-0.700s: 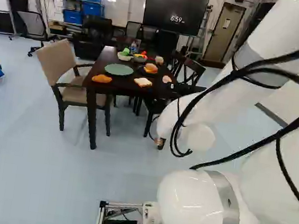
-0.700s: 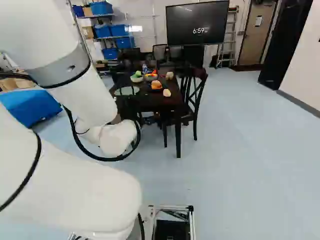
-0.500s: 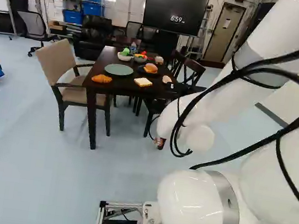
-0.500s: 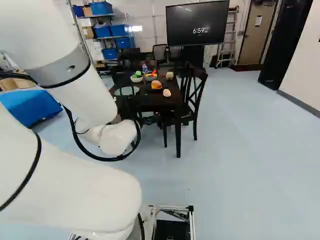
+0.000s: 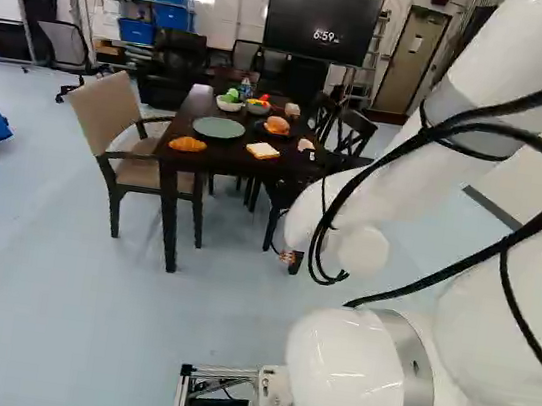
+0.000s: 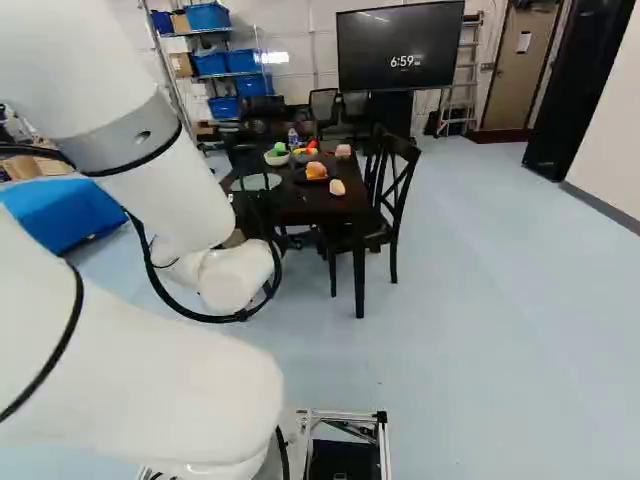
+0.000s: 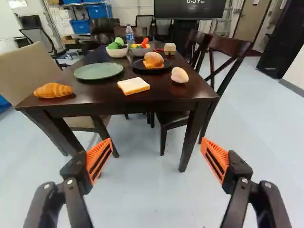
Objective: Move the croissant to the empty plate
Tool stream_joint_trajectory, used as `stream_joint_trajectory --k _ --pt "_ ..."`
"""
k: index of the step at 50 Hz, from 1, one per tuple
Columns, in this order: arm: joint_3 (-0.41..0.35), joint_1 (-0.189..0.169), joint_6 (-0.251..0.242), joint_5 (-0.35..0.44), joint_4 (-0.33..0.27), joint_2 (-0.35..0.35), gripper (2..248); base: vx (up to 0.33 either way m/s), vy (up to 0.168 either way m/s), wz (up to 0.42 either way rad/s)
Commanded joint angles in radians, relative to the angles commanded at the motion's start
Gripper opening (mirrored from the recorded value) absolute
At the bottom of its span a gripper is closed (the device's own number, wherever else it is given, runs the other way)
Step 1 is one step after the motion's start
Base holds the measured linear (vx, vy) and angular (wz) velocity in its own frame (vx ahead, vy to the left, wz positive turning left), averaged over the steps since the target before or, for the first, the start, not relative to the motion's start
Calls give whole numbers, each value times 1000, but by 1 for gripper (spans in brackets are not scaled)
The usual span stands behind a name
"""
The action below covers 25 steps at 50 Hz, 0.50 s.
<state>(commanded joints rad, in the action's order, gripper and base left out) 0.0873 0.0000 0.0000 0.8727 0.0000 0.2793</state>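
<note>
OK, tool (image 7: 156,142) is spread apart, empty; lift it clear of tabletop (image 7: 102,96) edge, steer approx. 11 o'clock to croissant (image 7: 53,90), pinch its mid. gently.

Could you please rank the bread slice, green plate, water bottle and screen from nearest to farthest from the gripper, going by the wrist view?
1. Bread slice, near edge of the table
2. Green plate, farther in, toward the croissant's side
3. Water bottle, beyond the white bowl
4. Screen, beyond the table
</note>
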Motion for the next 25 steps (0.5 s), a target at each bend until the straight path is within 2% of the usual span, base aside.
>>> stream_joint_trajectory --k 12,25 --pt "0 0 0 0 0 0 247 140 41 203" --pt "0 0 0 0 0 0 247 183 2 183"
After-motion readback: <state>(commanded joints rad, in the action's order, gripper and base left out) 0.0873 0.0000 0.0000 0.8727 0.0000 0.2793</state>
